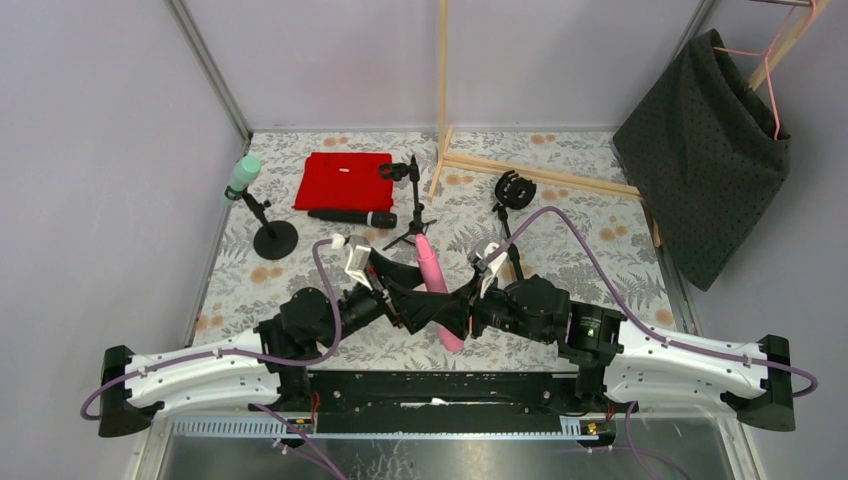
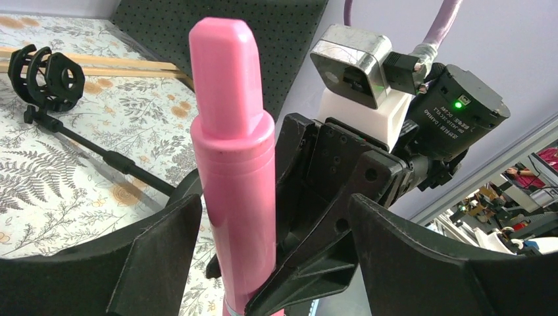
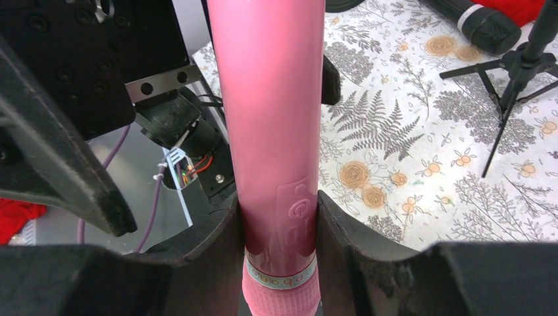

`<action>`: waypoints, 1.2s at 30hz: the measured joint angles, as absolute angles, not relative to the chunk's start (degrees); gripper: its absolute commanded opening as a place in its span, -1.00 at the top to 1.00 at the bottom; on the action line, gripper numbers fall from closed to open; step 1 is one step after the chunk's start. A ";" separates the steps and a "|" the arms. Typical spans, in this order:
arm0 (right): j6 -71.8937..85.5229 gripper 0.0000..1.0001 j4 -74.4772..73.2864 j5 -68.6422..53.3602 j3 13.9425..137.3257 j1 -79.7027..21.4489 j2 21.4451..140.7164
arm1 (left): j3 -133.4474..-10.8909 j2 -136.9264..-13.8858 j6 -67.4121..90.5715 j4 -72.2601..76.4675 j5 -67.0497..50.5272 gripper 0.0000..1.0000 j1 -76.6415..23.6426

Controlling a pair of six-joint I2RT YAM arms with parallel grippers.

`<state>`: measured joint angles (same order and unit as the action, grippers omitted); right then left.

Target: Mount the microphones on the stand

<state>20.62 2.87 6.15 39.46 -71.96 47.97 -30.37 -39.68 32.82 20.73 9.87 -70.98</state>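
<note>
My right gripper (image 1: 462,315) is shut on the pink microphone (image 1: 432,280) near its head end; its fingers press both sides (image 3: 279,210). The pink microphone (image 3: 270,99) is held tilted above the table. My left gripper (image 1: 425,300) is open, with its fingers wide apart either side of the pink body (image 2: 230,164), apparently not touching it. The mint green microphone (image 1: 241,177) sits in a round-base stand (image 1: 272,238). The black microphone (image 1: 352,217) lies on the table. A tripod stand (image 1: 414,205) and a stand with a ring clip (image 1: 511,190) are empty.
A red cloth (image 1: 342,180) lies behind the black microphone. A wooden frame (image 1: 480,160) stands at the back. A dark bag on a hanger (image 1: 705,150) hangs at the right. The ring clip (image 2: 46,76) shows in the left wrist view, the tripod (image 3: 520,72) in the right.
</note>
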 measured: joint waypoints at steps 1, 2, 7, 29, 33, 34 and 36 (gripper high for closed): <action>20.45 0.92 2.31 6.37 39.62 -71.96 47.97 | -30.37 -39.68 32.77 20.64 9.85 -0.72 -70.98; 20.21 0.92 1.76 6.39 39.70 -71.96 47.97 | -30.37 -39.68 32.77 20.56 9.85 -0.73 -70.98; 16.93 0.91 -3.42 6.17 41.82 -71.96 48.18 | -30.41 -39.72 32.56 19.35 9.82 -0.73 -70.98; 3.38 0.86 -21.63 8.27 49.87 -71.96 47.97 | -31.81 -40.66 32.51 17.30 8.71 -0.73 -70.98; 2.72 0.85 -21.67 6.92 49.87 -71.96 47.94 | -31.81 -40.69 32.62 17.65 8.47 -0.64 -70.98; 2.57 0.85 -21.63 6.52 49.87 -71.96 47.94 | -31.79 -40.69 32.67 17.65 8.25 -0.60 -70.98; 2.28 0.85 -21.43 6.22 49.87 -71.96 47.92 | -31.81 -40.84 32.75 17.72 7.81 -0.53 -70.98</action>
